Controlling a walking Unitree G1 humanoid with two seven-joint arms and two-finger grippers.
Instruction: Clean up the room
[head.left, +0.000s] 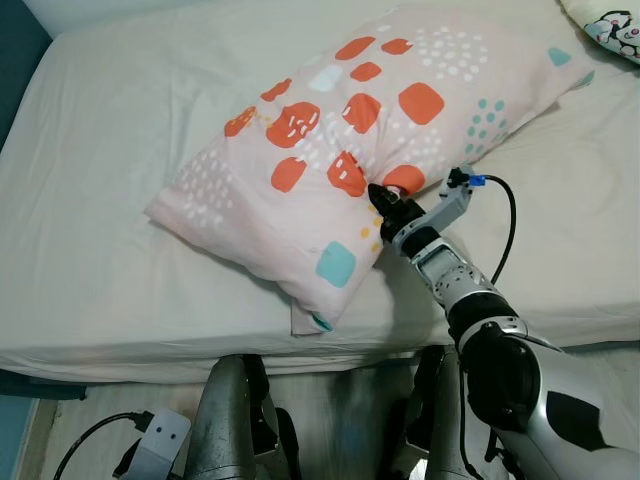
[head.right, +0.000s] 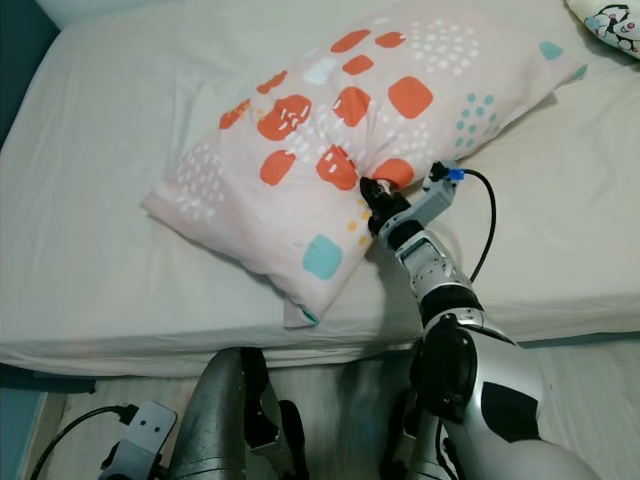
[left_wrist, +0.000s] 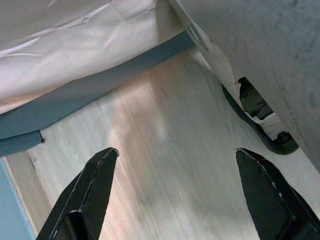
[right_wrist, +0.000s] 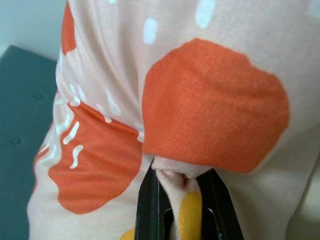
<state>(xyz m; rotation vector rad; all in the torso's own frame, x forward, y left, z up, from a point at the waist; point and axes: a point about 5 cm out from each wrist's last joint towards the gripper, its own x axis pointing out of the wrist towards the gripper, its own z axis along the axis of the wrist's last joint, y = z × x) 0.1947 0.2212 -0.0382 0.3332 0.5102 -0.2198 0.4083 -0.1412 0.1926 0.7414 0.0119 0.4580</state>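
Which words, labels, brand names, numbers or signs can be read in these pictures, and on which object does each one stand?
None: no readable text in any view.
The pillow, pinched by the right gripper, bears only patterns: orange patches, teal squares, white dots.
The second cushion at the far corner of the bed shows a black and white drawing, no letters.
The left gripper, open above the wooden floor, carries no marking.

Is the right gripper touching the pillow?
Touching. The right wrist view shows the right gripper pinching a fold of the pillow between its fingers.
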